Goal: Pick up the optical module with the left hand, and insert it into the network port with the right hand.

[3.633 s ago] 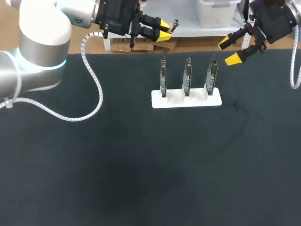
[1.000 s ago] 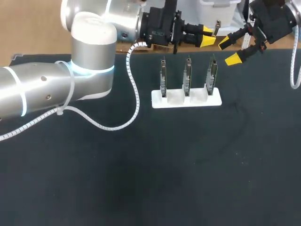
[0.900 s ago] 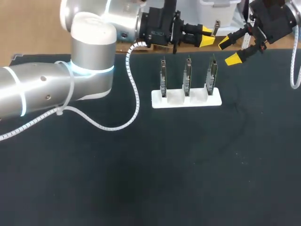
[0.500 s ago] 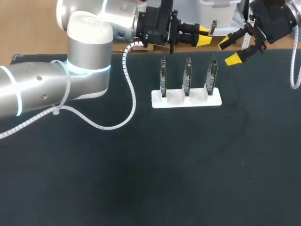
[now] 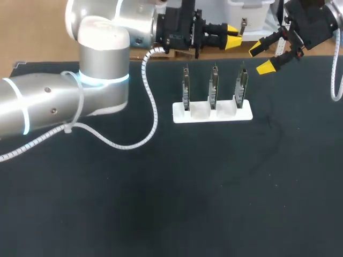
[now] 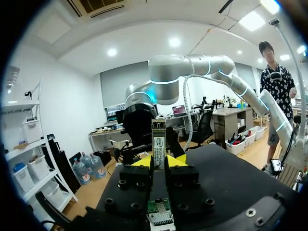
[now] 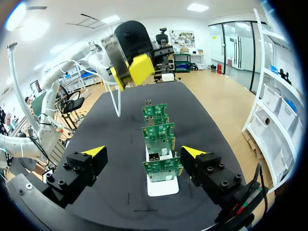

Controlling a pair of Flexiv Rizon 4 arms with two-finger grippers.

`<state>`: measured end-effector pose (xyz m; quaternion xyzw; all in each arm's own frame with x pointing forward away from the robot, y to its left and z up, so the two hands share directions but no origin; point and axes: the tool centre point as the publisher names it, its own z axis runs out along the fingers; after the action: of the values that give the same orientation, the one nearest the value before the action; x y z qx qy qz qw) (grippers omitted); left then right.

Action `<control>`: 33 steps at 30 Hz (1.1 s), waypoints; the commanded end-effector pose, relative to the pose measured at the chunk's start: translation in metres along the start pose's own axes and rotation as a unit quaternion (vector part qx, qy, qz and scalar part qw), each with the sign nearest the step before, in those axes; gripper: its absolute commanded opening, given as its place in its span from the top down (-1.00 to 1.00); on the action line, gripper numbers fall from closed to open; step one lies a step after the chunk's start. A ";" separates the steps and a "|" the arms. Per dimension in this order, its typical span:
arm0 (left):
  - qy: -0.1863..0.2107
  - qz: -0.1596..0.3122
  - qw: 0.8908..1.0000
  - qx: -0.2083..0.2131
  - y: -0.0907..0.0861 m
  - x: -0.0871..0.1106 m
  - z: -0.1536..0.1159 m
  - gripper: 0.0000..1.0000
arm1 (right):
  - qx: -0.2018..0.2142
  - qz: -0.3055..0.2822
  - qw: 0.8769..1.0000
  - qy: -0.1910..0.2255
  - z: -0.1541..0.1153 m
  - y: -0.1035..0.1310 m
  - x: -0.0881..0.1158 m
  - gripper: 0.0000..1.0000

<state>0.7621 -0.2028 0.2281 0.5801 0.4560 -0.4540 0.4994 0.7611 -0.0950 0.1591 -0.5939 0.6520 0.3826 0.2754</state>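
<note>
My left hand (image 6: 159,161) pinches the optical module (image 6: 158,139), likely light, rigid, slick, by its base; my spread right hand (image 5: 261,58) should grip its free end.

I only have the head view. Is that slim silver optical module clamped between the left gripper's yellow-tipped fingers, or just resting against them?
Observer: Clamped. The left wrist view shows the slim silver optical module between both fingers of the left gripper, jutting past the yellow tips.
Operator: How do the upright boards sit relative to my right gripper?
Observer: In the right wrist view the green circuit boards in the white holder stand one behind another, straight ahead of the right gripper, broad faces toward it.
</note>
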 end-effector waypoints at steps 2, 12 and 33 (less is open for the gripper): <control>-0.026 -0.009 0.999 -0.022 -0.007 0.009 0.010 1.00 | 0.002 0.000 1.000 0.000 0.000 0.001 0.000 -1.00; -0.018 -0.020 0.999 -0.023 -0.017 -0.006 0.013 1.00 | 0.002 0.000 1.000 0.000 0.000 0.001 0.000 -1.00; 0.000 -0.081 0.997 -0.019 -0.007 0.012 0.021 1.00 | 0.002 0.000 1.000 0.000 0.000 0.001 0.000 -1.00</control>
<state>0.7494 -0.2186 0.2141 0.5289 0.5103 -0.4809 0.4781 0.7611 -0.0950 0.1592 -0.5938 0.6520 0.3826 0.2754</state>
